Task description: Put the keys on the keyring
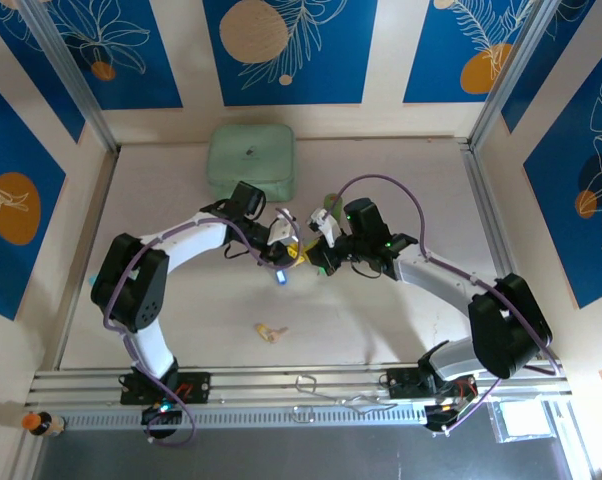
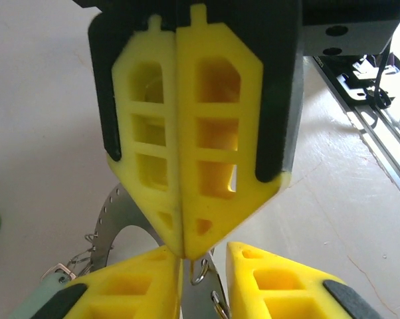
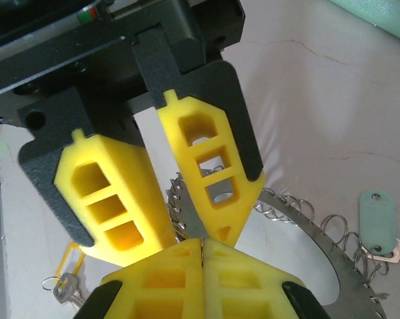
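In the left wrist view, the right claw (image 2: 183,251) stands in the upper middle of the frame. Its two yellow fingers are pressed flat together, and I cannot tell if something thin is pinched at the tip. The keyring (image 2: 112,219), a flat silver band with small wire loops, curves just below and behind this tip, in the lower middle.

In the right wrist view, the left claw (image 3: 195,232) is partly open around the band of the keyring, which passes between its fingers at the centre. A key with a pale green head (image 3: 378,214) lies at the right edge. It touches the loops on the outer side of the ring, away from both claws.

In the top view, a yellow key (image 1: 271,333) lies alone on the table (image 1: 401,320), below the two claws.
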Controlling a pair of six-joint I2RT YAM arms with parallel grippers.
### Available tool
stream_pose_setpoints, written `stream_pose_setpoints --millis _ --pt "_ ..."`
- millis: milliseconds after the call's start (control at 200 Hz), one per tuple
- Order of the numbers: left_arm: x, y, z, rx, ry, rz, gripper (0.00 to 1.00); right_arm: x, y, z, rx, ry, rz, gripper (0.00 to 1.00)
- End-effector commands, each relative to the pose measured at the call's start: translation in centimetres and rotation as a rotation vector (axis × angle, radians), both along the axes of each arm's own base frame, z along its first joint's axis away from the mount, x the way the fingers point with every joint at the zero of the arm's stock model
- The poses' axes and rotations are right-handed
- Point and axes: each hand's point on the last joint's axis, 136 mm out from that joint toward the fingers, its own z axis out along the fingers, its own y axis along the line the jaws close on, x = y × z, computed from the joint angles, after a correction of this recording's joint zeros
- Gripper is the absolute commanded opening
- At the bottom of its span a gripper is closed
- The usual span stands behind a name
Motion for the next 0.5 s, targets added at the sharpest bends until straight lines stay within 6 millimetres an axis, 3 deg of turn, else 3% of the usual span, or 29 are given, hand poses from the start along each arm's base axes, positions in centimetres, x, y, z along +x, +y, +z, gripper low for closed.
stream_pose_setpoints --millis 0,135,290,365,495 --pt "-0.7 -0.5 1.1 -0.049 0.025 -0.049 0.17 0.2 0.9 1.8 0.038 -0.056 0.040 0.00" --pt "-0.7 -0.5 1.1 -0.038 0.028 -0.055 0.00 0.1 1.0 1.8 0.044 -0.051 0.040 0.00" --pt "-0.4 -0.2 0.9 -0.008 -0.019 -0.049 0.00 0.3 0.8 2.5 0.069 -0.038 0.026 0.00" --pt "0.1 -0.4 1.2 -0.011 -0.061 -0.024 0.00 0.8 -0.2 3.0 0.090 -0.012 -0.026 0.30" --pt "0.9 -0.6 2.8 -0.001 -0.171 0.038 0.00 0.5 -2.1 3.8 0.101 -0.047 -0.075 0.38"
